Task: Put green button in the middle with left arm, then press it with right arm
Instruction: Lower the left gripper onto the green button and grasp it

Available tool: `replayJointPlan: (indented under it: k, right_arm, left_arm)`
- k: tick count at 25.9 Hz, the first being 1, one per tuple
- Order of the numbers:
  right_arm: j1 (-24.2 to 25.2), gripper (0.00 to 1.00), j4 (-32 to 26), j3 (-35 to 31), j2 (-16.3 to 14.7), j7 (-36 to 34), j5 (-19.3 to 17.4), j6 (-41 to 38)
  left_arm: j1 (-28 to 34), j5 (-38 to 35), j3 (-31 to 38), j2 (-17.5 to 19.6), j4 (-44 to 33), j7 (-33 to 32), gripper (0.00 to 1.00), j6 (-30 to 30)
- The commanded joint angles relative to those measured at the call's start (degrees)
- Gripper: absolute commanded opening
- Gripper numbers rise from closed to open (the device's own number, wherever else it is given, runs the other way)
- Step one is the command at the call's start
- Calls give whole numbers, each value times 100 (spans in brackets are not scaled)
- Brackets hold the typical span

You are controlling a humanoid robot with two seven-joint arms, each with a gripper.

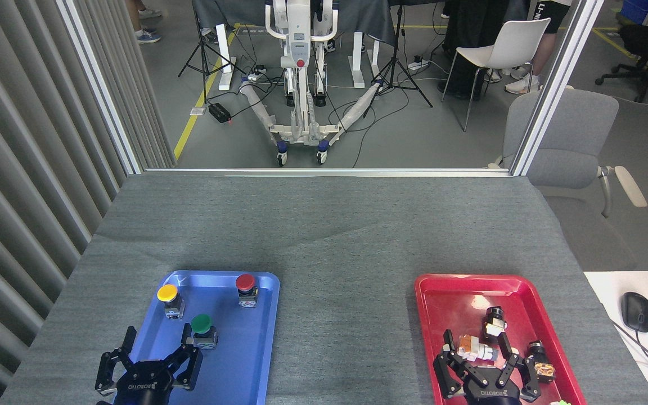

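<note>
Left gripper (155, 351) fingers spread apart, empty, at the near end of the blue tray (256, 360). Right gripper (484, 360) also spread, empty, over the red tray (442, 304) among small parts. Green button (202, 330) sits upright in the blue tray, just beyond the left fingertips. Yellow button (169, 300) and red button (246, 289) farther back. Looks small, light, rigid; dome cap likely slick, so pinch the boxy base from its sides. Middle (346, 320) between trays is bare cloth.

Grey floor (425, 140), white chair (512, 42), slatted wall (26, 169)
</note>
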Motion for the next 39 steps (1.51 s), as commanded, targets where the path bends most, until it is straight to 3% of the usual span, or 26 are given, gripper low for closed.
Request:
replayJointPlan:
  k: [1, 10, 16, 26, 35, 38, 39]
  right_arm:
    - [0, 100, 0, 84, 0, -4, 146, -6]
    - [0, 100, -9, 172, 62, -4, 207, -32]
    - [0, 100, -9, 172, 71, -13, 216, -76]
    - [0, 100, 9, 172, 79, -13, 216, -111]
    - [0, 100, 0, 181, 62, -13, 216, -111]
    - [0, 100, -9, 189, 79, -4, 216, -111]
    - [0, 100, -9, 189, 88, -4, 216, -120]
  left_arm:
    - [8, -2, 0, 0, 3, 3, 99, 1]
    - [-18, -2, 0, 0, 91, -14, 99, -7]
    - [-247, -37, -439, 141, 820, -603, 98, -297]
    - [-1003, -72, -466, 70, 1998, -577, 98, -350]
    - [-1249, -54, -466, 61, 2095, -603, 97, -359]
    - [-1301, -46, -492, 35, 2130, -603, 94, -368]
    - [-1345, -37, -492, 17, 2165, -603, 89, -368]
